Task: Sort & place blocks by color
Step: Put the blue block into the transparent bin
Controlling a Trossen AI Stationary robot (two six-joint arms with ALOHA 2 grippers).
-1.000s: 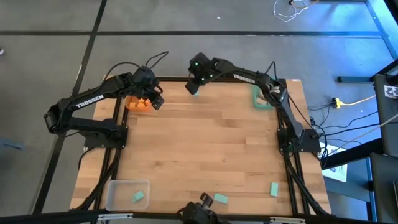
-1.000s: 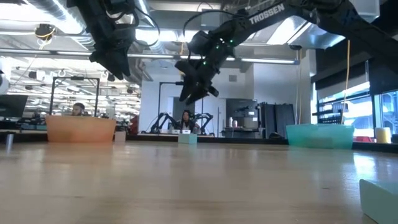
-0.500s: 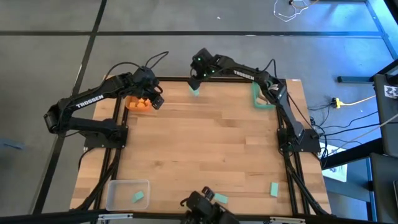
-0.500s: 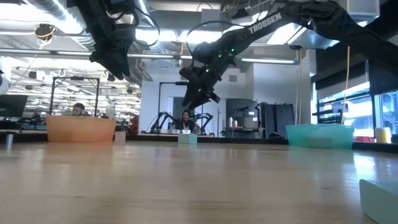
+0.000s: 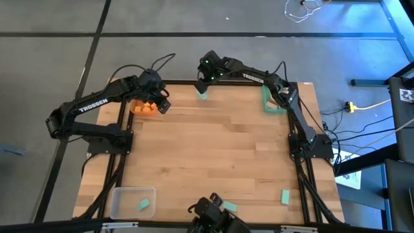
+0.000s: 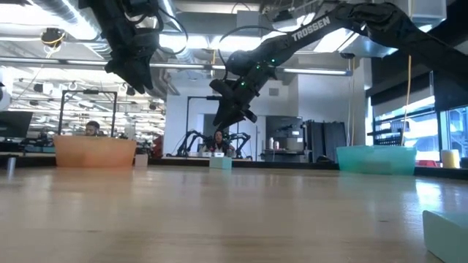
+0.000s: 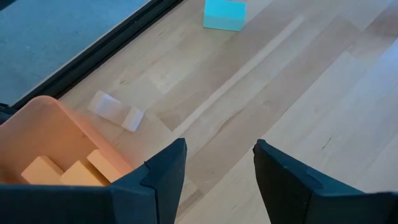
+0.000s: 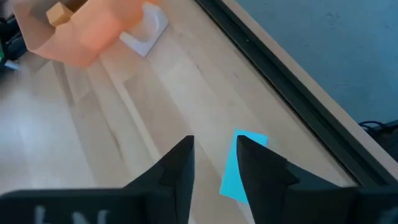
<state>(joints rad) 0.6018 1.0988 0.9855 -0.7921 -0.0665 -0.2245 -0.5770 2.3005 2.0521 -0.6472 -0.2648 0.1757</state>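
Note:
A mint-teal block [image 5: 203,94] lies flat on the table close to the far edge, also in the low view [image 6: 219,163]. My right gripper [image 5: 203,81] hovers above it, open with a narrow gap [image 8: 214,171]; the block [image 8: 231,177] shows beyond the fingers, partly behind one. My left gripper [image 5: 160,105] hangs open [image 7: 217,180] beside the orange bin [image 5: 142,107], which holds orange blocks [image 7: 62,171]. More teal blocks lie near the front edge [image 5: 229,206] [image 5: 284,196], and one lies in the clear bin [image 5: 145,204].
The teal bin [image 5: 272,102] stands at the far right, the clear bin [image 5: 126,194] at the near left. A small pale piece [image 7: 115,111] lies on the table beside the orange bin. A dark device [image 5: 210,219] sits at the front edge. Bare wood fills the middle.
My right gripper has drawn toward the table's far edge, uncovering the teal block below it in the high view. The block has stayed where it was. My left arm has kept still.

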